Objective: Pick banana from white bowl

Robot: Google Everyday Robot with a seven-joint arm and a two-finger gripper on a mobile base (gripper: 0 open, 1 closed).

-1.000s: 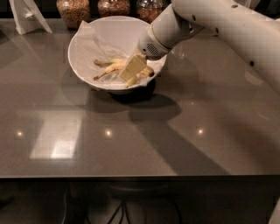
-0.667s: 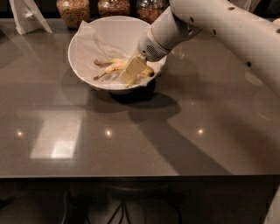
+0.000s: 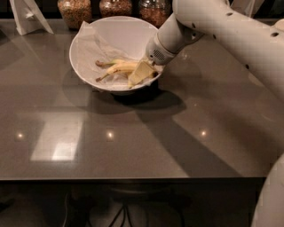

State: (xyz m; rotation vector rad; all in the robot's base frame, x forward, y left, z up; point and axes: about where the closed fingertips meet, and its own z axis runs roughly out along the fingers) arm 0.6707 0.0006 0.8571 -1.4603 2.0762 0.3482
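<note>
The white bowl (image 3: 88,53) stands at the back of the dark table, lined with crumpled white paper. Two yellow bananas lie in it, towards the front, with their stems pointing left. My gripper (image 3: 140,73) reaches down into the bowl from the right on the white arm (image 3: 213,22). Its tip is right at the bananas' right ends and touches or nearly touches them. Those ends of the bananas are hidden behind the gripper.
Three glass jars of grains (image 3: 74,9) stand in a row behind the bowl. A white folded stand (image 3: 27,17) is at the back left. The glossy dark table (image 3: 133,142) stretches forward to its front edge.
</note>
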